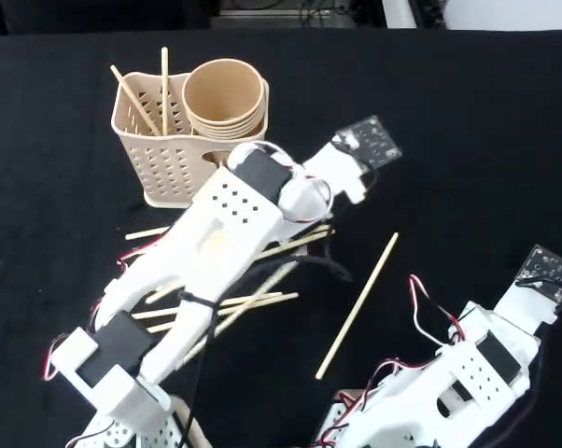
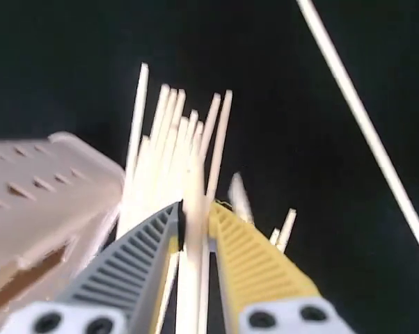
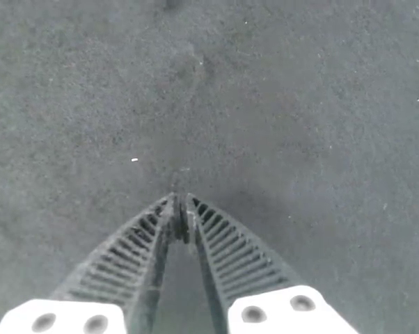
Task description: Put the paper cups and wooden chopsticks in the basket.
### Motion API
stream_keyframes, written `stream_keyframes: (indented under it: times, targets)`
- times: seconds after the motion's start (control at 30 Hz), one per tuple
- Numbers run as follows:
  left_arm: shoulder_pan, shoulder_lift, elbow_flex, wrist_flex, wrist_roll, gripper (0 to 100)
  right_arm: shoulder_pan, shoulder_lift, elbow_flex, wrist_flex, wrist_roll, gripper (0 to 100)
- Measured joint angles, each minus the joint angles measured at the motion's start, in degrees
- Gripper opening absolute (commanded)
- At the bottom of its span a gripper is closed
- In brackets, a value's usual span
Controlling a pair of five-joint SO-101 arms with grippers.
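left pincer (image 2: 195,211) nipped tight on a stick of the chopstick pile (image 2: 178,132), mid-surface toward 7 o'clock | right pincer (image 3: 180,209) closed, empty, over bare surface (image 1: 468,112) at 4 o'clock | basket (image 1: 169,163) at 10 o'clock holds stacked paper cups (image 1: 223,93), two upright chopsticks (image 1: 164,79) | lone chopstick (image 1: 358,305) at 5 o'clock

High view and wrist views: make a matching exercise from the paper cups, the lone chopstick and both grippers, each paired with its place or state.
1 paper cups
2 lone chopstick
3 left gripper
4 right gripper

A shut, above bare black cloth
B stacked in the basket
C lying flat and alone on the black cloth
D shut on chopsticks

Pairs: 1-B, 2-C, 3-D, 4-A.
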Motion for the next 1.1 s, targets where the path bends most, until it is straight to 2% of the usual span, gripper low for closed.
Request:
stream_keyframes:
  times: [0.13,0.43,0.77,1.0,1.1]
  targets:
    - [0.44,0.00,-1.76,-0.53,0.70,3,0.00,0.00,0.00,0.00,0.00,1.5]
    - [-0.09,-0.97,-5.01,-2.73,8.53,3,0.00,0.00,0.00,0.00,0.00,1.5]
    - [-1.05,-13.98,-5.89,-2.99,15.47,3,0.00,0.00,0.00,0.00,0.00,1.5]
    - [-4.57,-20.40,-5.89,-6.86,22.07,3,0.00,0.00,0.00,0.00,0.00,1.5]
    - [-5.19,-22.15,-5.89,-8.18,22.68,3,0.00,0.00,0.00,0.00,0.00,1.5]
